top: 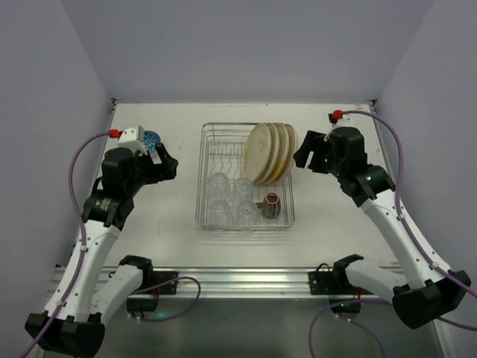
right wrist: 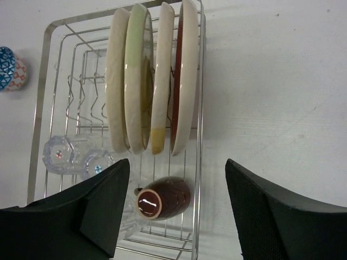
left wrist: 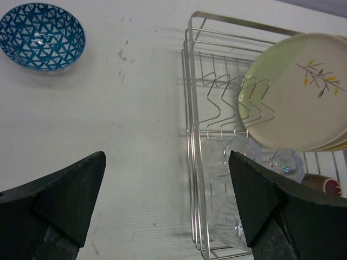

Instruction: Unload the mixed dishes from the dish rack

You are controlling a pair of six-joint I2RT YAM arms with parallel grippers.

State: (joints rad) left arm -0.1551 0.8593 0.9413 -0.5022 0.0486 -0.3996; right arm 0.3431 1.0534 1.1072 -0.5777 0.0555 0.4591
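Top external view shows you a white table (top: 171,239) between pale walls (top: 223,45). The dish rack (top: 203,179) sits mid-table holding four upright plates (top: 261,153), four glasses (top: 218,183) and a brown mug (top: 270,205). The blue bowl (top: 152,139) stands outside on the left. Your left gripper (left wrist: 165,184) gapes wide near the bowl. Your right gripper (right wrist: 178,162) hovers by the plates, parted and empty.

A white table (top: 179,239) fills the middle of the scene, its matte top lightly scuffed, with a few small dark specks (left wrist: 124,51) on its left part. Plain pale lavender-grey walls close it in: a far wall (top: 246,45), a left wall (top: 45,89) and a right wall (top: 440,74), all bare. A silver metal rail (top: 238,280) runs along the table's near edge, with a darker grey surface (top: 246,328) nearer still. The light is even and casts soft shadows.
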